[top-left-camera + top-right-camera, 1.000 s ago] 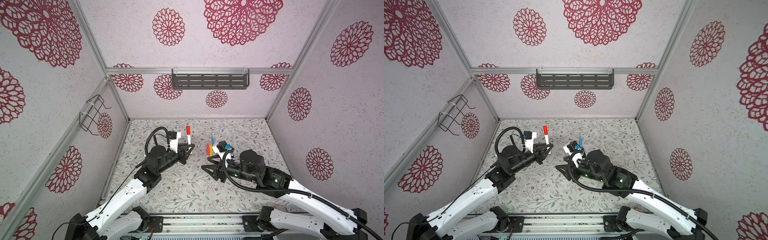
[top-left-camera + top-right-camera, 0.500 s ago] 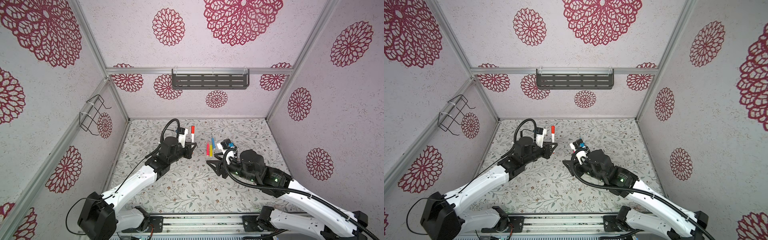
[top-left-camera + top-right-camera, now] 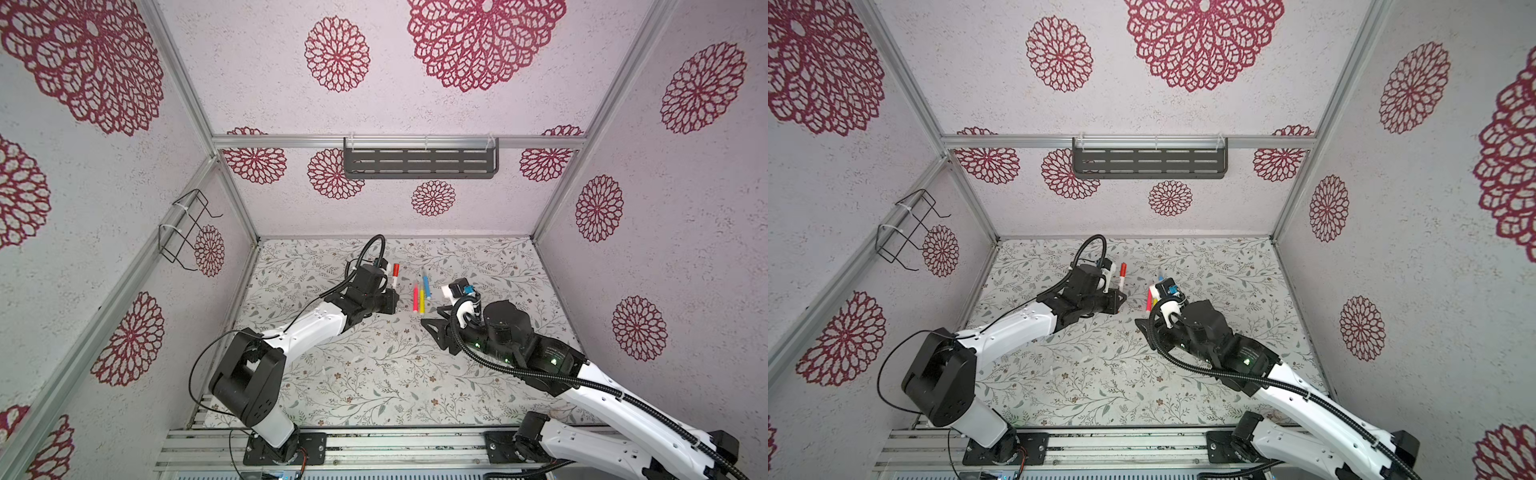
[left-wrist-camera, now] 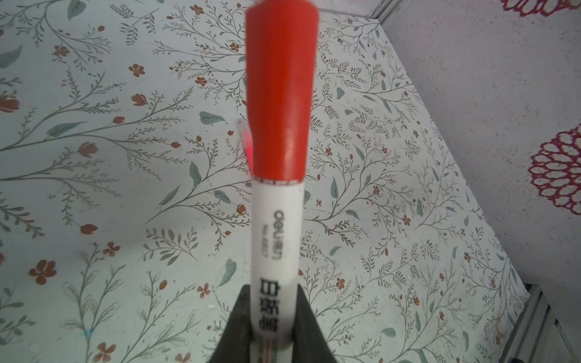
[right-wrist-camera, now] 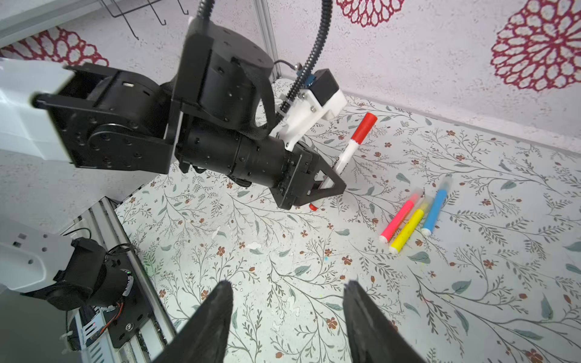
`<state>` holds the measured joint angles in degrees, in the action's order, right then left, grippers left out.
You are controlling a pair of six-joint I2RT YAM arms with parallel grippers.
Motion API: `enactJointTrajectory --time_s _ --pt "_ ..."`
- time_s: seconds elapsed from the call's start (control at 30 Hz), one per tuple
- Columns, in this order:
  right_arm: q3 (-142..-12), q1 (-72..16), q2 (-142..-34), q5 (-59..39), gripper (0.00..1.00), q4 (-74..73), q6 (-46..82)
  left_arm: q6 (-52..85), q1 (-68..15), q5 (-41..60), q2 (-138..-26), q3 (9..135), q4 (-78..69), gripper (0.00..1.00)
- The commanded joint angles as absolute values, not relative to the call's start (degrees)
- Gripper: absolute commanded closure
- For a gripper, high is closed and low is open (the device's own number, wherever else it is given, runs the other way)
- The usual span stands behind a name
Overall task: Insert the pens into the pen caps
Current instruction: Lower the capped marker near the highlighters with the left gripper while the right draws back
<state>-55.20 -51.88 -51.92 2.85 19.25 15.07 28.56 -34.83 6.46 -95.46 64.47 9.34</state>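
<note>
The left fingers (image 5: 330, 188) are clenching the white pen (image 5: 348, 151) near its lower end, just left of the row of 3 coloured pens. They are holding it tilted above the table (image 3: 374, 374). In the left wrist view the 2 fingers are pressing against both sides of the white barrel. The red cap (image 4: 279, 94) is sitting on the pen's upper end, and the other red end is poking out below the fingers.

In both top views, the row is lying flat on the table between the 2 arms. The pink pen (image 3: 415, 297) is lying on its left side, the yellow pen (image 3: 422, 300) in the middle and the blue pen (image 3: 427, 286) on its right. The 3 are lying side by side and close together, with the blue one reaching a little farther back. In the right wrist view each is wearing a clear cap (image 5: 418, 192) on its far end.

The right fingers (image 5: 217, 314) are standing spread apart with nothing between them, over the table just in front of the row and slightly to its right.
</note>
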Motion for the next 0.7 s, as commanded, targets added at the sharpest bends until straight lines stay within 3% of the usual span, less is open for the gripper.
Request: enactJointTrajectory --time_s 0.0,0.67 --pt "-55.16 -51.13 -50.28 3.93 0.41 18.96 15.64 29.34 -34.8 5.53 -98.68 67.63 11.06 0.99" --pt "-51.6 -49.29 -47.12 3.94 0.41 18.48 16.25 31.46 -34.04 6.65 -110.87 75.07 15.65 0.91"
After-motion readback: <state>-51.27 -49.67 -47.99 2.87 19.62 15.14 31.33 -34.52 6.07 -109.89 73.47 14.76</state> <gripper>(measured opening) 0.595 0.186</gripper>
